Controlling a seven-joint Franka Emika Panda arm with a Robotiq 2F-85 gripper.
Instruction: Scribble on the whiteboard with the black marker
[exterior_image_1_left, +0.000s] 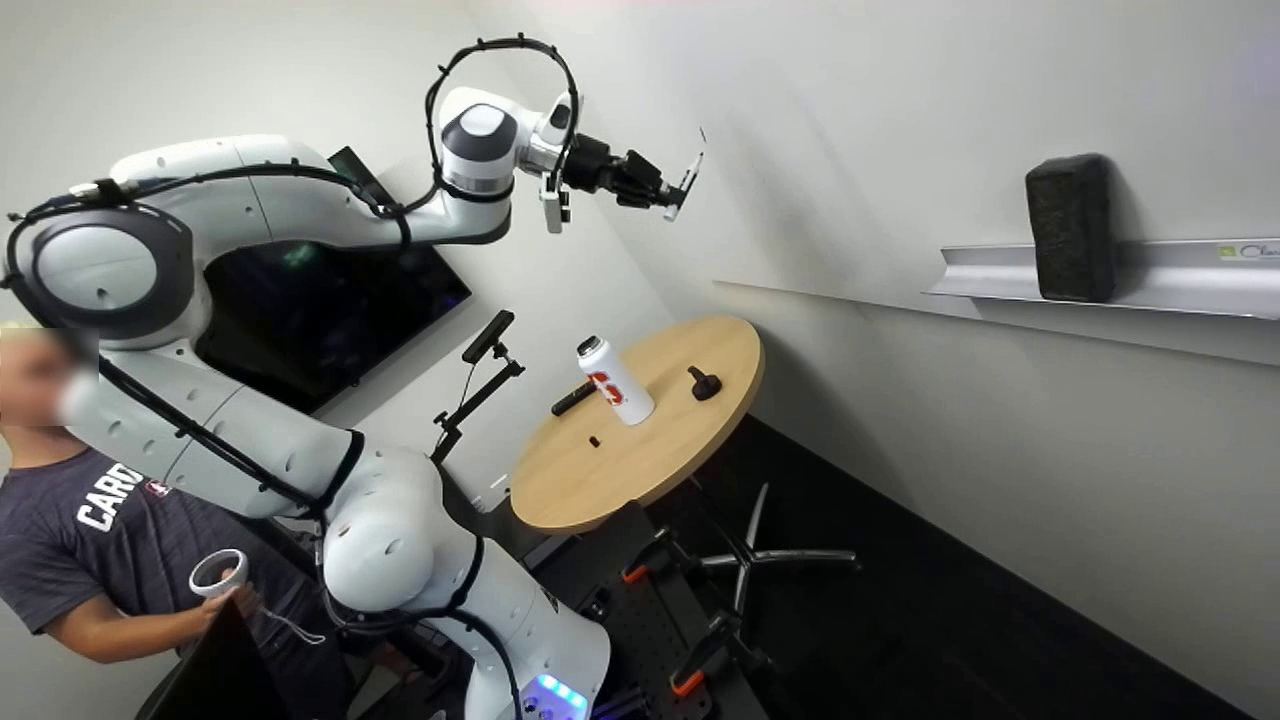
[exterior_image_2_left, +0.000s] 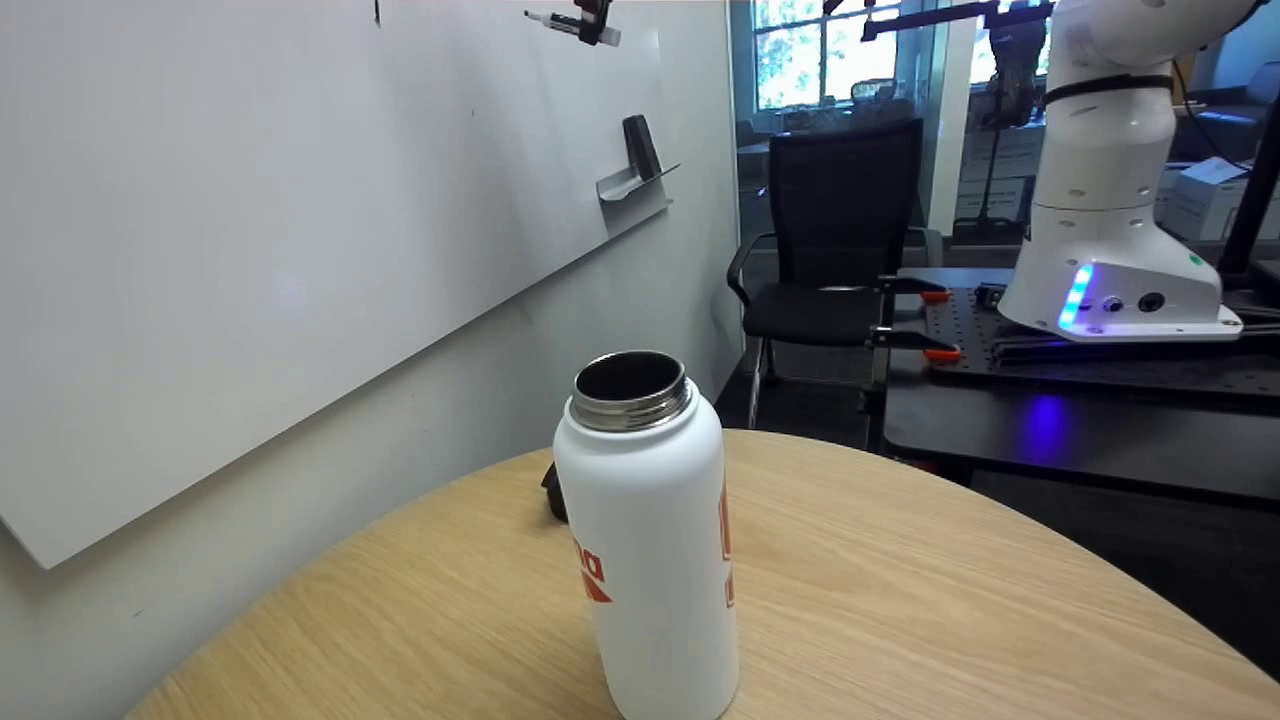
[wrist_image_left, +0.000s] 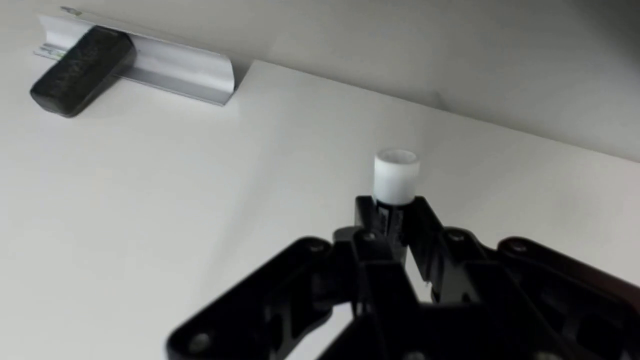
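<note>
Wrist view: the jaws of the gripper (wrist_image_left: 391, 215) stand nearly together, parted only by the marker (wrist_image_left: 395, 187) that they grip.
Marker: it lies crosswise between the jaws, pinched at its dark-labelled barrel; the white end juts past them toward the lower edge of the whiteboard (exterior_image_2_left: 250, 250), while the narrow writing end juts out on the opposite side, as both exterior views show.
Writing end: whether it touches the whiteboard cannot be told from these views.
Black stroke (exterior_image_1_left: 702, 134): short, on the whiteboard, well above the lower edge.
Tray (wrist_image_left: 182, 70): fixed along the whiteboard's lower edge.
Eraser (wrist_image_left: 82, 72): a dark block standing on end in the tray, well apart from the marker.
Table (exterior_image_1_left: 560, 490): round and wooden, standing lower than the whiteboard's bottom edge in both exterior views.
Bottle (exterior_image_1_left: 622, 388): white with red print, upright on the table, its metal rim uppermost.
Black lid (exterior_image_1_left: 705, 386): on the table, near the edge on the whiteboard's side.
Small black piece (exterior_image_1_left: 595, 441): also on the table, near the bottle, in an exterior view.
Person (exterior_image_1_left: 150, 550): at the left edge of an exterior view, holding a white controller (exterior_image_1_left: 212, 590) with a ring.
</note>
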